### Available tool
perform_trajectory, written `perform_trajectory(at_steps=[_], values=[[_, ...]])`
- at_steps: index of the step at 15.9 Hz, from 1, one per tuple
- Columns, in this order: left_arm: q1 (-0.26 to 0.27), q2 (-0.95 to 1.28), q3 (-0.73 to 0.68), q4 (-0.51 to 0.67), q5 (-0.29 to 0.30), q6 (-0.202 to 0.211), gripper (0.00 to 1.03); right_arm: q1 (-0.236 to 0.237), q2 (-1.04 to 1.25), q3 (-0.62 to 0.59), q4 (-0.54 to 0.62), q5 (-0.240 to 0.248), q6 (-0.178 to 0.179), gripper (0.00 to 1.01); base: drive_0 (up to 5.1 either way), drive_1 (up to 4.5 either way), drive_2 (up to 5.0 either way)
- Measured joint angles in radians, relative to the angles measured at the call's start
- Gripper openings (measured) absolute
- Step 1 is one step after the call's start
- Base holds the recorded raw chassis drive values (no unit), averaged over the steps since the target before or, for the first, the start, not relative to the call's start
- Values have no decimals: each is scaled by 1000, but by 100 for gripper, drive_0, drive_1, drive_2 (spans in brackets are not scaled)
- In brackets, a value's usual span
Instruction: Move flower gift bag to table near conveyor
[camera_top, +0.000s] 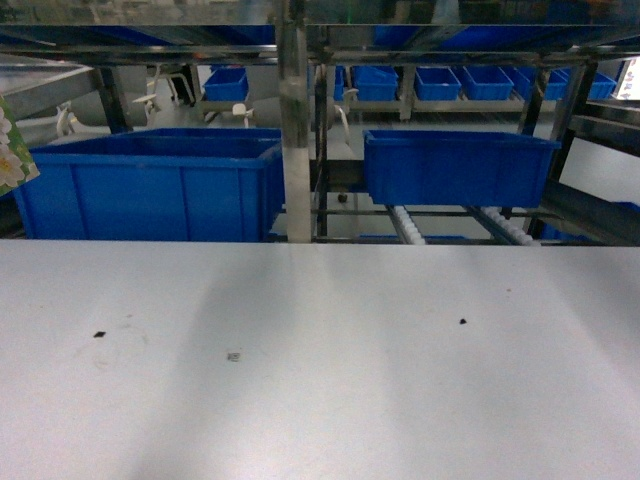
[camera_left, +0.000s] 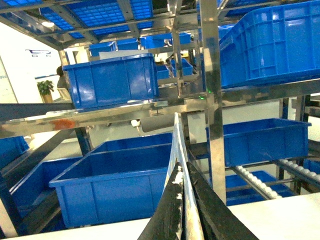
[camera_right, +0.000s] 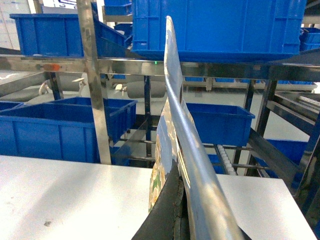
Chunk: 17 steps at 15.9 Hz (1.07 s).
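Observation:
In the head view only a corner of the flower gift bag (camera_top: 14, 150) shows, at the far left edge above the table (camera_top: 320, 380); neither gripper appears there. My left gripper (camera_left: 182, 175) is shut on a thin upright edge of the bag (camera_left: 174, 142). My right gripper (camera_right: 184, 192) is shut on a glossy panel of the bag (camera_right: 172, 95), whose flower print shows just left of the dark finger. Under both grippers lies the white table (camera_right: 65, 195). The conveyor's white rollers (camera_top: 408, 225) run behind the table's far edge, and its rollers (camera_right: 225, 155) also show in the right wrist view.
Large blue bins (camera_top: 150, 185) (camera_top: 455, 165) sit in steel racking just beyond the table. A steel post (camera_top: 295, 130) stands between them. More blue bins (camera_left: 110, 80) sit on upper shelves. Small dark specks (camera_top: 99, 334) and a tiny square mark (camera_top: 233, 356) dot the table.

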Motion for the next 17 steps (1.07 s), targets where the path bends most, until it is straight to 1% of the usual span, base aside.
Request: perform_trajectory(at_steps=[6,9,14,17], values=[[0,0,0,0,0,0,2,0,0,0,1,0,0,2,-498,247,247],[3,0,0,2,-6,0,2,0,0,0,0,0,0,2,0,0,0],[0,-4,0,3,0,0,2,0,-6,0,1,0,0,2,-2,431,-435],[0,6,0,-5,0,0,2,0,7,0,-5,0,0,2,0,0,0]])
